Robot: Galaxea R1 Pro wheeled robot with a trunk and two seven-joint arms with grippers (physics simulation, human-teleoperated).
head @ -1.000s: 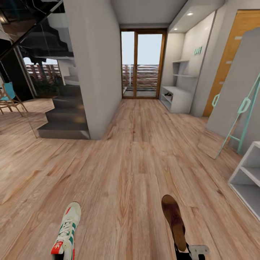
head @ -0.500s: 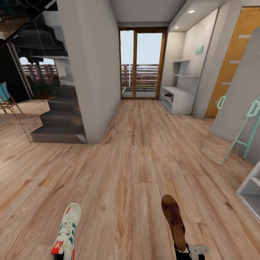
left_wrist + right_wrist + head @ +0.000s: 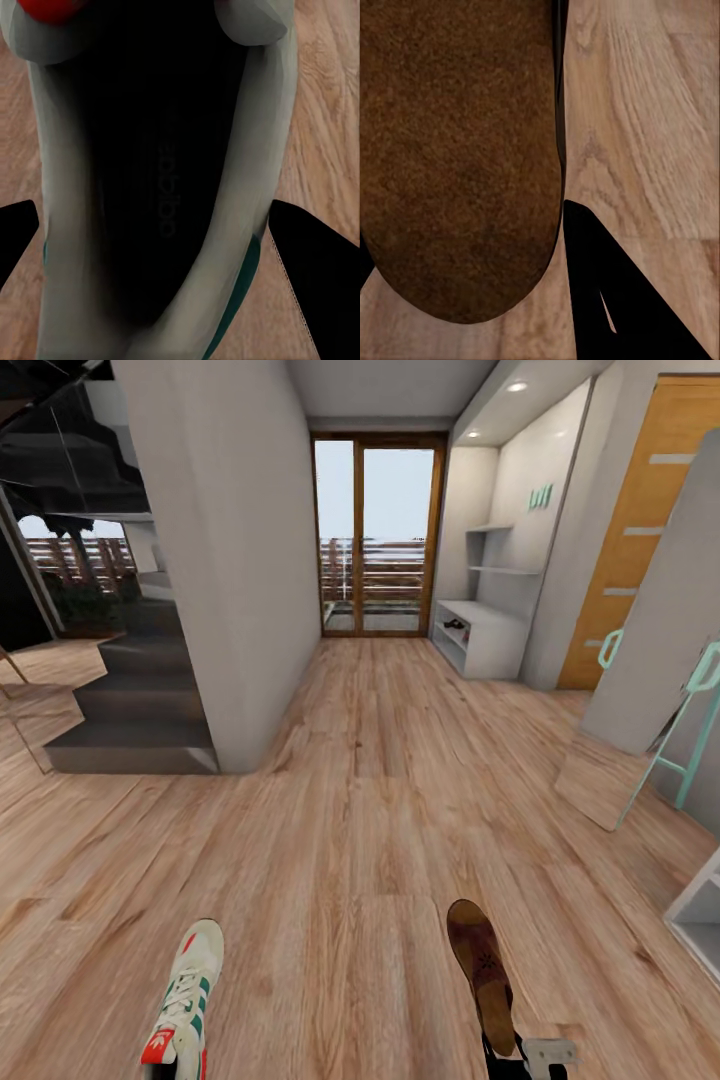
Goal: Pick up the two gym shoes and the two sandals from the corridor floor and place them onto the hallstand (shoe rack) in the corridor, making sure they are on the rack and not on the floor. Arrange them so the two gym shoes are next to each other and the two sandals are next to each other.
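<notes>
View swung right; left gripper (image 3: 161, 240) clamps gym shoe (image 3: 184, 995), right gripper (image 3: 465, 247) clamps sandal (image 3: 482, 970)

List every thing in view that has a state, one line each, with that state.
gym shoe: held off the floor in the left gripper
sandal: held off the floor in the right gripper
hallstand: far down the corridor, something dark on its shelf
glass doors: shut
</notes>
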